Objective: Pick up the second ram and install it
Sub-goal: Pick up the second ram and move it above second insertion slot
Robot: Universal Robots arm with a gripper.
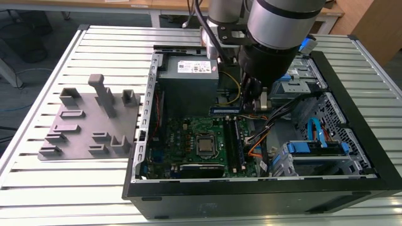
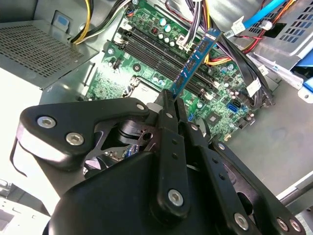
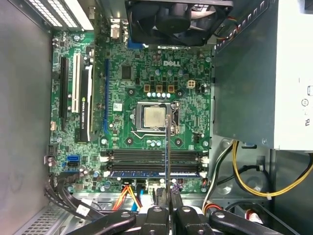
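Left: grey slotted block (image 1: 88, 127), untouched. Right, inside the case (image 1: 251, 193): gripper (image 1: 253, 101) jaws clamped on one end of the second ram (image 2: 195, 61), held clear above the memory slots (image 3: 151, 155). Step in hand, apparently: alignment. Seating calls for the board's edge parallel over a free slot.

We've got bright, even overhead light on the table (image 1: 63, 181), slats gleaming pale. Inside the case (image 1: 251, 197) it's dimmer (darkest beneath the arm (image 1: 283, 23)). In the second wrist view the gripper (image 2: 168, 96) bulks dark and the ram (image 2: 195, 61) glows blue. In the first wrist view the board (image 3: 146, 73) sits evenly lit.
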